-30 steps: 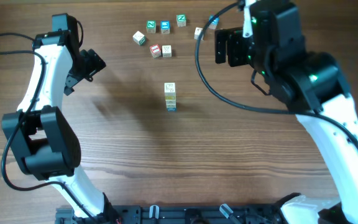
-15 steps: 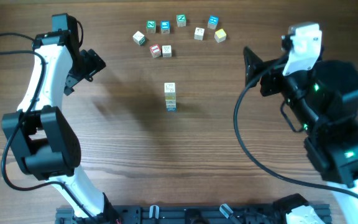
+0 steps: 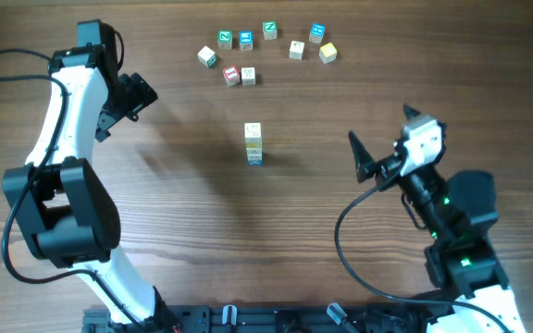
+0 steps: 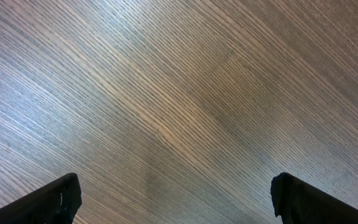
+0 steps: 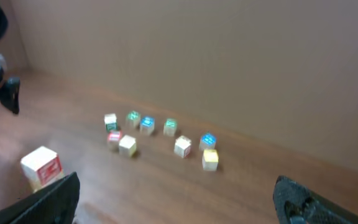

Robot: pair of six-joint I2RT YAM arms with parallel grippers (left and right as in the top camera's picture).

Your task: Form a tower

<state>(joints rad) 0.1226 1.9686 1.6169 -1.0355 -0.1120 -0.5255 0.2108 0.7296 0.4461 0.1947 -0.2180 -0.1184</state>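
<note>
The tower (image 3: 254, 144) stands near the middle of the counter (image 3: 276, 240), one cube wide, with a blue-trimmed cube at its foot. It is below the scatter of loose cubes (image 3: 247, 77) and well apart from both arms. In the right wrist view we see only its top cube, with a red mark, and part of the cube beneath, at the lower left.

The left claw (image 3: 135, 100) is spread wide over bare wood and holds nothing. The right claw (image 3: 364, 162) is spread as well, empty, and pointed past the tower, toward the back of the counter.

We judge the cubes to be light, stiff wood with smooth faces: hard to damage, but easy to let slide. Nothing joins the stack, so a sideways nudge could topple it. We would not grip the tower by its flanks.

We would take each loose cube from above, pinching two opposite flat faces near mid-height. One with free sides, such as the yellow cube (image 3: 328, 54) at the end of the scatter, looks easiest. It should be lowered square onto the top and released straight up.
</note>
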